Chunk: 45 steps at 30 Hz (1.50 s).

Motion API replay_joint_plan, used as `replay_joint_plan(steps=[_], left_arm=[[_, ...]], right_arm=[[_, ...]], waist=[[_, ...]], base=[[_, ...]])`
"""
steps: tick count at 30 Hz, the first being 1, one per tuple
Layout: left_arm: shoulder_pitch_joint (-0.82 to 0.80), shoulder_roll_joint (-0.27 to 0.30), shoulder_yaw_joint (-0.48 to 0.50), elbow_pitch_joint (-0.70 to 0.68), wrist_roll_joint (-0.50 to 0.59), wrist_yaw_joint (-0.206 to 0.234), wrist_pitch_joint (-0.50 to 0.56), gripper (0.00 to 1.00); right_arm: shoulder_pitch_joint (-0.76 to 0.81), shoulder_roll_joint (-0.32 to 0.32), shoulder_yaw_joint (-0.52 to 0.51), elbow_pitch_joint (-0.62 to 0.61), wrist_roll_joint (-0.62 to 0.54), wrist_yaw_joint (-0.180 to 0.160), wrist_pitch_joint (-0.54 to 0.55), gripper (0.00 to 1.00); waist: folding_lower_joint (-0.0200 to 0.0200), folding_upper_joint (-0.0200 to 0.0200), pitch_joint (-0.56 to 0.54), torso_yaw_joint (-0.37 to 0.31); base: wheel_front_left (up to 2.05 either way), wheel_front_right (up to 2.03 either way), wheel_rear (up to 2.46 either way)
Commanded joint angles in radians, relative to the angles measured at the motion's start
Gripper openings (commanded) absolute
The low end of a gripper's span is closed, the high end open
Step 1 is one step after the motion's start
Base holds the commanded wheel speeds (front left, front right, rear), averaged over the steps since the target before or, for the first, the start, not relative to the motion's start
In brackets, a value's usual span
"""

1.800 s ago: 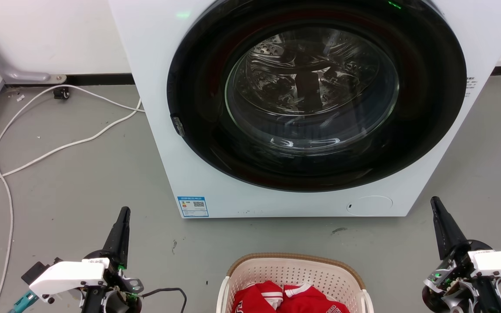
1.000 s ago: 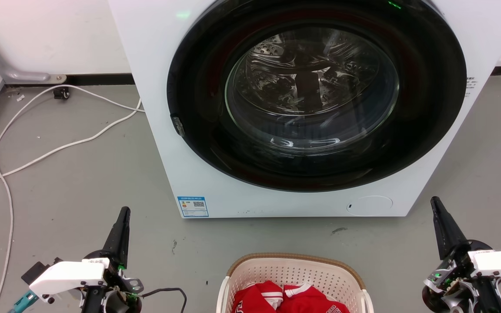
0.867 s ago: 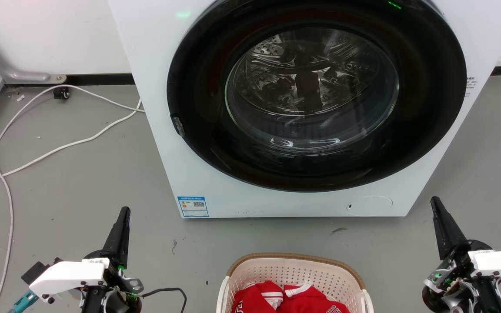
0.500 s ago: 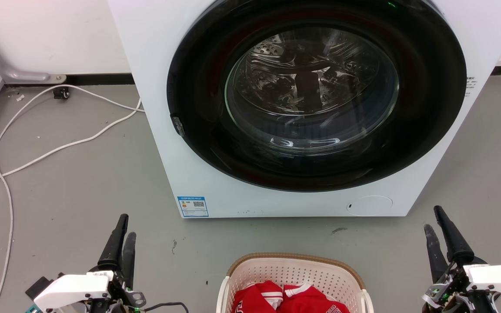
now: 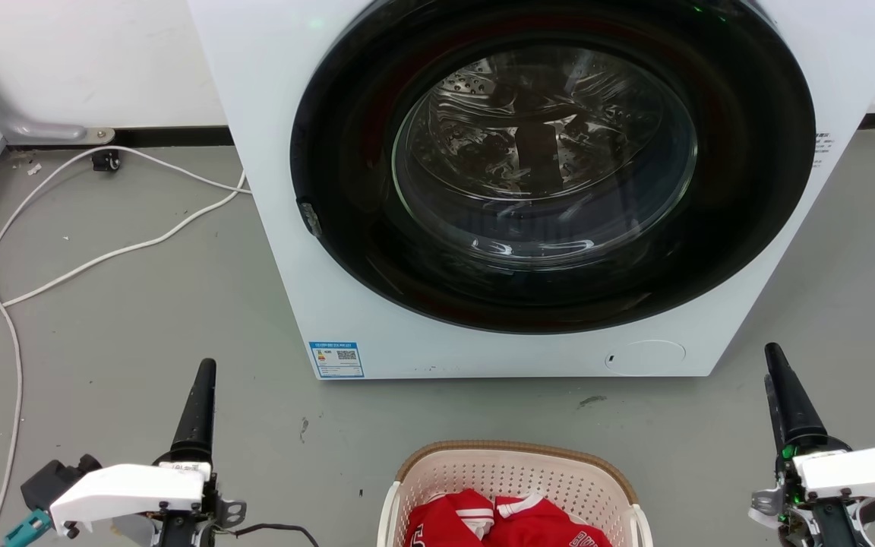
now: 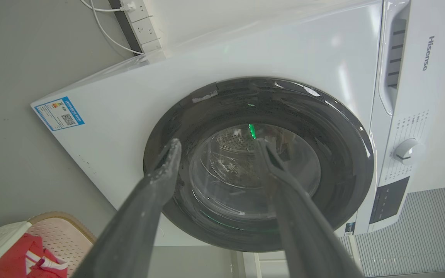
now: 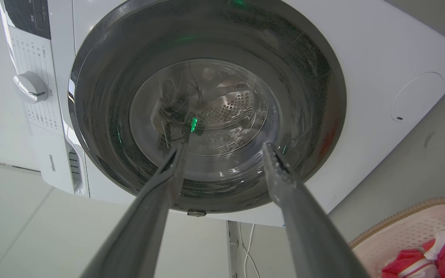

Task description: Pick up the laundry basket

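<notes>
The laundry basket (image 5: 513, 450) sits on the floor at the bottom middle of the head view, cream with small holes and a brown rim. It holds red and white clothing (image 5: 498, 520). My left gripper (image 5: 205, 368) stands to its left and my right gripper (image 5: 773, 355) to its right, both well apart from it and pointing at the washing machine. In the left wrist view the left gripper (image 6: 218, 143) is open and empty, and the basket (image 6: 62, 218) shows at the lower left. In the right wrist view the right gripper (image 7: 224, 146) is open and empty, with the basket (image 7: 404, 214) at the lower right.
A white front-loading washing machine (image 5: 270, 114) with its dark round door (image 5: 551, 167) shut stands just beyond the basket. White cables (image 5: 103, 258) trail over the grey floor on the left. A wall runs behind.
Both wrists have rolled: half a second ago each gripper showed two parted fingers in the head view, now the fingers line up edge-on. The basket has stayed put.
</notes>
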Motion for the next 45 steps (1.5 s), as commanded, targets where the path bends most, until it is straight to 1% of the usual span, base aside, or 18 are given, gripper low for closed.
replay_joint_plan(steps=[1, 13, 20, 21, 36, 44, 45], left_arm=[[-0.013, 0.004, -0.002, -0.029, 0.049, 0.004, -0.013, 1.00], [0.006, 0.004, -0.044, -0.068, 0.311, 0.036, -0.061, 1.00], [0.013, 0.004, -0.056, -0.081, 0.431, 0.045, -0.087, 1.00], [0.016, 0.004, -0.059, -0.083, 0.465, 0.044, -0.094, 1.00], [0.033, 0.006, -0.087, -0.083, 0.701, 0.052, -0.142, 1.00], [0.040, 0.013, -0.103, -0.075, 0.803, 0.060, -0.165, 1.00], [0.040, 0.013, -0.103, -0.075, 0.803, 0.060, -0.165, 1.00]], right_arm=[[-0.009, -0.002, 0.004, -0.031, -0.060, 0.000, -0.013, 1.00], [0.013, -0.003, 0.029, -0.081, -0.349, 0.000, -0.062, 1.00], [0.025, -0.003, 0.035, -0.099, -0.489, 0.000, -0.088, 1.00], [0.028, -0.003, 0.039, -0.103, -0.526, 0.000, -0.095, 1.00], [0.048, -0.004, 0.047, -0.115, -0.768, 0.000, -0.143, 1.00], [0.057, -0.004, 0.047, -0.113, -0.878, 0.000, -0.167, 1.00], [0.057, -0.004, 0.047, -0.113, -0.878, 0.000, -0.167, 1.00]], waist=[[0.0000, 0.0000, 0.000, 0.000], [0.0000, 0.0000, 0.002, 0.002], [0.0000, 0.0000, 0.002, 0.002], [0.0000, 0.0000, 0.001, 0.001], [0.0000, 0.0000, 0.001, -0.001], [0.0000, 0.0000, 0.002, -0.001], [0.0000, 0.0000, 0.002, -0.001]], base=[[0.00, 0.00, 0.00], [0.00, 0.00, 0.00], [0.00, 0.00, 0.00], [0.00, 0.00, 0.00], [0.00, 0.00, 0.00], [0.00, 0.00, 0.00], [0.00, 0.00, 0.00]])
